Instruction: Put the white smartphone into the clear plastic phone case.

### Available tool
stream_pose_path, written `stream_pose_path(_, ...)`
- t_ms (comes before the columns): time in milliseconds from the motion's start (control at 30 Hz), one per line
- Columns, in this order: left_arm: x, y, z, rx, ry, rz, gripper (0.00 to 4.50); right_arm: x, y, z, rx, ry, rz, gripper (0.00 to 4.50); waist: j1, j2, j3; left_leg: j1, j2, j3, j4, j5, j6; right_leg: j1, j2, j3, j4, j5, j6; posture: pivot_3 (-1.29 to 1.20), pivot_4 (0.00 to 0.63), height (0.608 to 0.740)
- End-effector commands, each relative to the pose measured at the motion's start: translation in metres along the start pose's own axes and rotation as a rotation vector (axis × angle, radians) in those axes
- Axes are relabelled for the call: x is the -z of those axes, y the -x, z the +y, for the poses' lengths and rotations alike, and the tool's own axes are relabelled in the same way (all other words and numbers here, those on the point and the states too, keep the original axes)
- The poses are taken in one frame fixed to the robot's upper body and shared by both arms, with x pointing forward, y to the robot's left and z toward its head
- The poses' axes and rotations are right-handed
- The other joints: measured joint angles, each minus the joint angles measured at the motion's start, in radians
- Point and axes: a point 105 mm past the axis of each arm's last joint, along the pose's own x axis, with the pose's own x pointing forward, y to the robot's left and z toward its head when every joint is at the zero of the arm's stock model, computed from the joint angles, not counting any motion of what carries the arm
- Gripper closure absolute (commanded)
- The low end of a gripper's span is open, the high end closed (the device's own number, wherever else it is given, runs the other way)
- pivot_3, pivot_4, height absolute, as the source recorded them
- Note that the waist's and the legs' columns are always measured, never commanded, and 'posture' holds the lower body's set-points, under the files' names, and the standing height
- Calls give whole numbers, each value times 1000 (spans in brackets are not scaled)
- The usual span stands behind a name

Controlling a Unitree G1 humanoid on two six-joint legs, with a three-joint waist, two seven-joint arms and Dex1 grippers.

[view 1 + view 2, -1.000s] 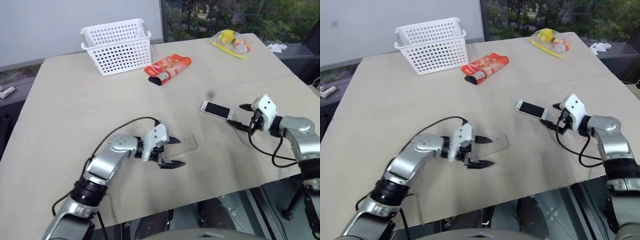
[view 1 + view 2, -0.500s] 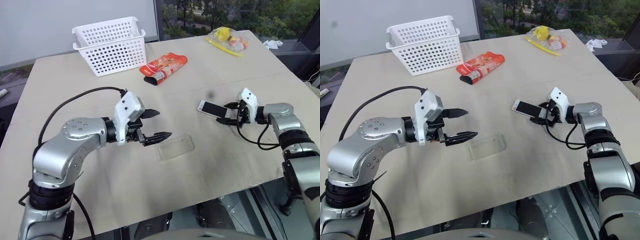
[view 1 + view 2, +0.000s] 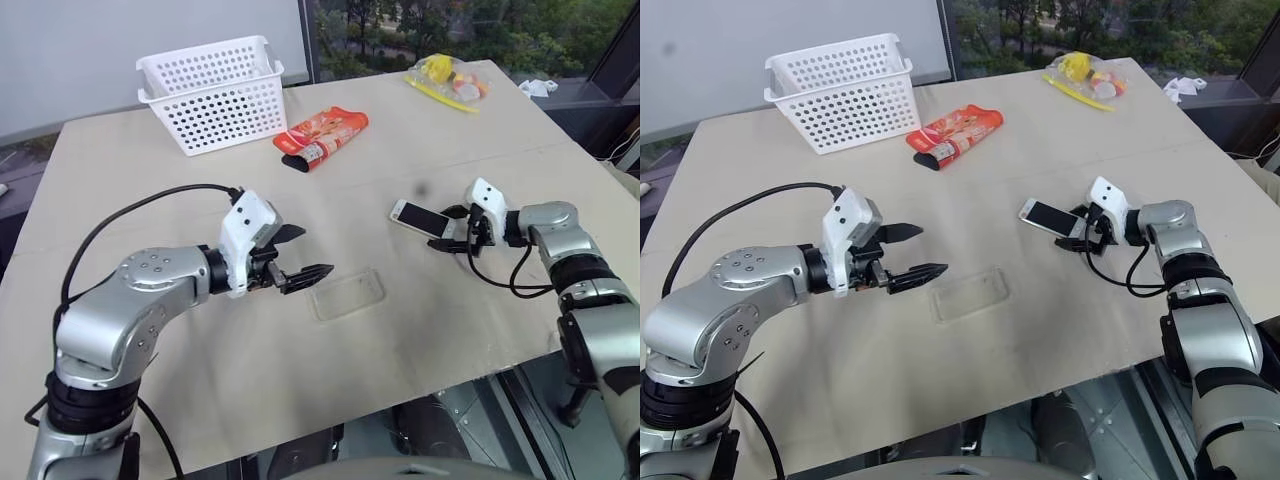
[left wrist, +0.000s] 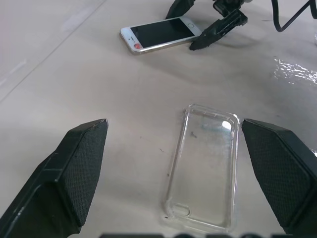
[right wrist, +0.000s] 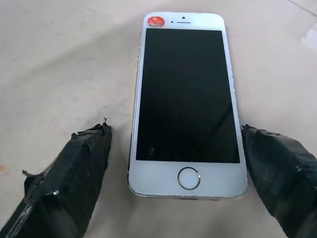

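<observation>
Right now the white smartphone (image 5: 185,101) lies flat on the bench (image 3: 150,190), screen up, with my right gripper (image 3: 457,228) at its near end, the home-button end. Jaws spread, one finger on each side of that end, both tips just beside the phone's long edges but apart from them; nothing pinched yet. The phone's long axis runs almost straight out along the line the right jaws point, so a squeeze would land across its short width. That looks to me like the relation the next move turns on: the phone sits between the jaws, not beyond them. The clear plastic phone case (image 4: 204,166) lies flat and open side up nearer the bench's middle, well apart from the phone and toward my left. My left gripper (image 3: 300,256) hovers above the bench just beside the case's near end, jaws spread wide, holding nothing; the case lies ahead of them, long axis roughly along their pointing line. Right arm is nearer the phone, left nearer the case. Phone not yet in case.
</observation>
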Motion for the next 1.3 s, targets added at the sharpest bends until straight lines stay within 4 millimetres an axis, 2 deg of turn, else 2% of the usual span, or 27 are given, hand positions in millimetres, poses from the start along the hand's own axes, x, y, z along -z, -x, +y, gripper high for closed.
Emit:
stream_pose_path(33, -3, 2, 1, 0, -29, -7, 0, 20, -5, 10, -34, -32, 65, 1287, 0, 0, 0, 2, 0, 0, 0, 0, 0, 2, 0, 0, 0, 0, 0, 0, 150, 740)
stream_pose_path(67, -2, 2, 0, 3, -28, -7, 0, 20, -5, 10, -35, -33, 63, 1581, -1, -1, 0, 3, 0, 0, 0, 0, 0, 3, 0, 0, 0, 0, 0, 0, 150, 740)
stream_pose_path(133, -2, 2, 0, 7, -28, -5, 0, 20, -4, 10, -35, -39, 60, 1706, -1, -2, -1, 4, 0, 1, 0, 0, 0, 3, 0, 1, 0, 0, 0, 0, 150, 740)
stream_pose_path(167, -1, 2, 0, 8, -29, -5, 0, 20, -4, 10, -34, -42, 57, 2010, -1, -2, -1, 4, 0, 1, 0, 0, 0, 4, 0, 1, 0, 1, -1, 0, 150, 740)
stream_pose_path(233, -1, 1, 1, 7, -32, -5, 0, 18, -5, 10, -27, -36, 40, 2759, 0, -2, -1, 5, 0, 1, 1, -1, 2, 5, 1, 1, 0, 2, -3, 0, 150, 740)
stream_pose_path(333, -1, 1, 4, -3, -38, -9, 0, 2, -6, 11, -47, -7, -17, 4236, 1, -2, -1, 8, 0, 0, 1, 0, 1, 8, 2, 1, 0, 5, -5, 0, 150, 740)
stream_pose_path(367, -1, 1, 5, -6, -40, -8, 0, -2, -7, 12, -56, -4, -33, 4468, 1, -2, -1, 8, 0, 0, 2, 0, 1, 8, 2, 1, 0, 5, -4, 0, 150, 740)
stream_pose_path(467, 4, 2, 7, -9, -50, 12, 0, -14, -9, 13, -62, -1, -71, 4468, 0, -2, -1, 8, 0, -1, 2, 1, 1, 7, 6, 2, 0, 6, -4, 0, 150, 740)
stream_pose_path(600, 1, 1, 7, 1, -56, -3, 0, -15, -7, 2, 17, 17, -73, 4468, 0, -2, -1, 4, 3, 0, 0, 3, -4, 2, 6, 3, 0, 6, -4, 0, 150, 740)
stream_pose_path(700, 0, 1, 7, 2, -57, -9, 0, -12, -6, 0, 21, 10, -59, 3612, 2, -2, -1, 4, 4, 0, -2, 3, -5, 2, 6, 3, -1, 6, -4, 0, 150, 740)
stream_pose_path(767, 1, 1, 7, -1, -60, -5, 0, -10, -7, -2, 38, -3, -48, 2802, 3, -2, -1, 4, 5, 0, -2, 3, -5, 2, 6, 3, -2, 5, -4, 0, 150, 740)
stream_pose_path(833, 1, 1, 7, -1, -62, -5, 0, -5, -9, -3, 49, -40, -33, 1716, 3, -2, -1, 4, 5, 0, -2, 3, -5, 2, 6, 3, -2, 5, -4, 0, 150, 740)
stream_pose_path(867, 0, 2, 7, -1, -63, -6, 0, -3, -10, -3, 49, -52, -27, 1585, 2, -2, -1, 4, 5, 0, -3, 3, -5, 2, 6, 3, -2, 5, -4, 0, 150, 740)
stream_pose_path(967, -1, 2, 7, -3, -65, -7, 0, 3, -13, 1, 30, -81, -9, 170, 2, -2, -1, 4, 5, 0, -2, 3, -5, 2, 6, 2, -2, 5, -4, 0, 150, 740)
stream_pose_path(1000, 0, 3, 7, -4, -65, -6, 0, 6, -14, 3, 21, -90, 1, 40, 2, -2, -1, 4, 5, 0, -2, 3, -5, 2, 6, 2, -2, 5, -4, 0, 150, 740)
stream_pose_path(1167, 0, 4, 6, -6, -64, -1, 0, 13, -17, 16, -79, -132, 18, 40, 1, -2, -1, 4, 5, 0, -2, 3, -5, 2, 7, 2, -2, 5, -4, 0, 150, 740)
stream_pose_path(1300, 1, 4, 7, -8, -65, 0, 0, 18, -18, 15, -52, -102, 52, 40, 1, -2, -1, 4, 6, 0, -2, 2, -5, 2, 7, 2, -2, 5, -4, 0, 150, 740)
